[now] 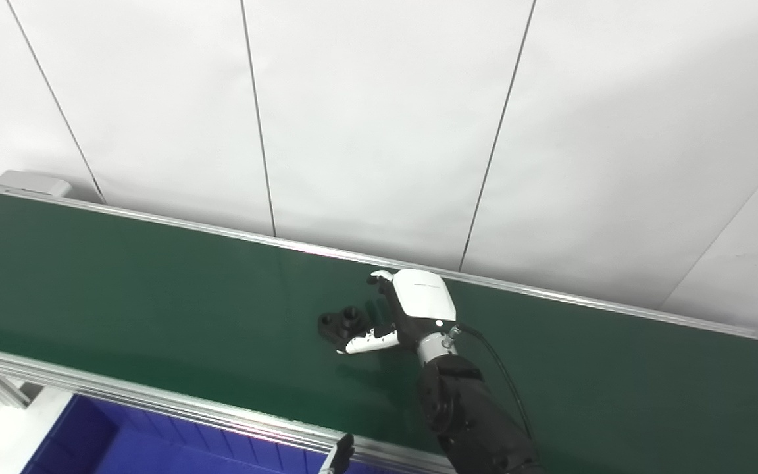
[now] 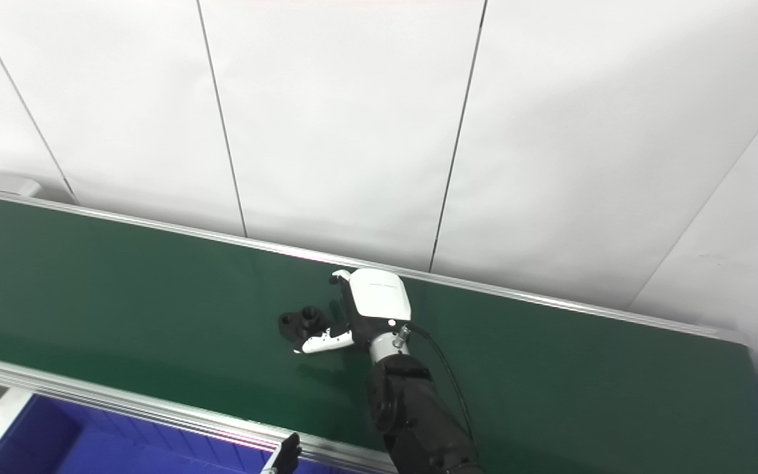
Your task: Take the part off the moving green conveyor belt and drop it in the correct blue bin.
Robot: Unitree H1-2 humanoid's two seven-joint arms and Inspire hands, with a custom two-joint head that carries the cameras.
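One hand: right hand [image 1: 412,309], fingers apart, holding nothing
Part: black part [image 1: 343,324], just left of its thumb
Belt: green conveyor belt [image 1: 155,296] beneath both

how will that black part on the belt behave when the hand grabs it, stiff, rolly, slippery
The black part looks like rigid moulded plastic, so probably stiff and light. It lies flat on the green belt with two raised bosses, so unlikely to roll. The right hand might slip on its smooth surface.

A factory-style test cell: green conveyor belt [image 1: 155,296], blue bin [image 1: 155,447], plain white wall panels [image 1: 379,118].
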